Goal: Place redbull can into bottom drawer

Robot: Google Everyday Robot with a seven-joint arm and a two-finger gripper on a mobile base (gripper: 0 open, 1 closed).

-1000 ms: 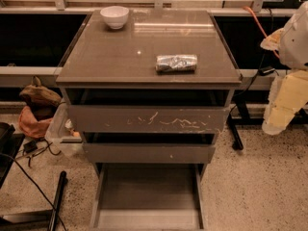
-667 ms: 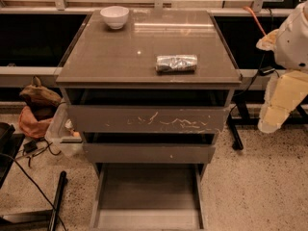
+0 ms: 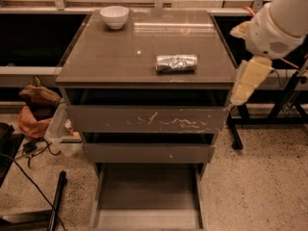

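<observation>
The redbull can (image 3: 176,63) lies on its side on the cabinet top (image 3: 110,57), right of the middle. The bottom drawer (image 3: 147,196) is pulled out below, showing a bare flat floor with low side walls. My gripper (image 3: 243,88) hangs at the right edge of the cabinet, higher than the cabinet top, pointing down, to the right of and above the can. It holds nothing that I can see.
A white bowl (image 3: 114,17) stands at the back left of the cabinet top. The top drawer with the white-scratched front (image 3: 147,119) and the middle drawer (image 3: 148,152) stick out slightly. Bags (image 3: 36,109) and cables (image 3: 29,148) lie on the floor at left. A black stand (image 3: 284,95) is at right.
My arm and gripper have moved left, closer to the cabinet's right edge. The can, the bowl and the drawers have not moved.
</observation>
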